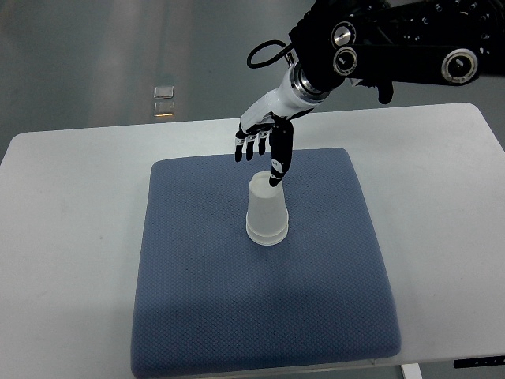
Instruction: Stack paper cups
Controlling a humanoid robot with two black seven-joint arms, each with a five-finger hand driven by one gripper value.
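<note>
From where I stand, a white table (71, 197) carries a blue-grey quilted mat (205, 316) that fills most of its middle, and on the mat's upper centre sit the paper cups (266, 212), upside down, white, with what looks like a doubled rim at the base, so one seems nested over another (I cannot count them for certain). The right arm (394, 47), black and bulky with round silver joint caps, reaches in from the picture's top right, a looped black cable (264, 54) hanging off its wrist. Its right hand (263, 136), white on the back with dark fingers, hangs just above and behind the cups, fingers spread loosely and pointing down, holding nothing; the thumb or one long finger drops lowest and its tip meets the cups' upturned bottom edge in this view, though whether it truly touches I cannot tell. Nothing stands between hand and cups, and the rest of the mat around them lies bare. Beyond the table's far edge, on the grey floor (79, 47), there is a small pale square marker (164, 100), well apart from everything else.
</note>
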